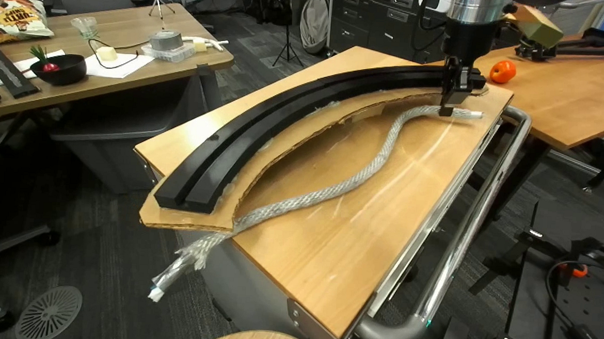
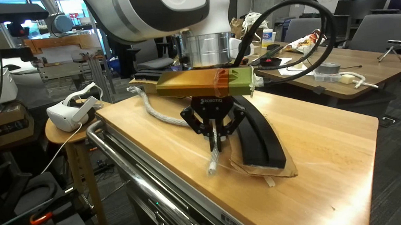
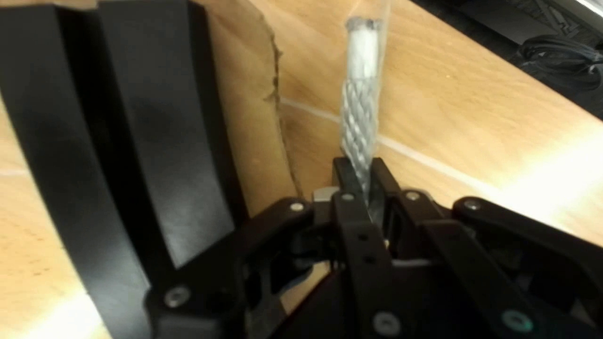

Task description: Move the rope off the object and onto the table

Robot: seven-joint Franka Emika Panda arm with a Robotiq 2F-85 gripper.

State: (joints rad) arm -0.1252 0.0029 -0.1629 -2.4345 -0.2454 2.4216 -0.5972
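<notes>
Rope of thick, pale grey braid lies on the tabletop in a loose S, off the black track, with bare wood showing between its middle and the cardboard under the track. Its frayed tail juts past the tabletop's edge by the cardboard's corner; whether rope and cardboard touch there is hard to tell. At the opposite end the fingers are clamped on the braid, a short length and a white tip sticking out beyond them; whether that tip touches the wood is unclear.

It should handle as light and tough, with nothing to crush, so a firm pinch seems safe. The smooth bends suggest a cord soft yet a little springy, one that follows a pull but will not be pushed straight from one end. The weave ought to give good bite; the white tip looks smoother and more slippery, so the present hold on braid, just inward from it, seems the right spot. The jutting tail is the likelier trouble, since its weight could draw more rope over the edge. If it must come in, a hold on sound braid near the cardboard's corner would suit better than the loose strands, which may snag or pull out.
</notes>
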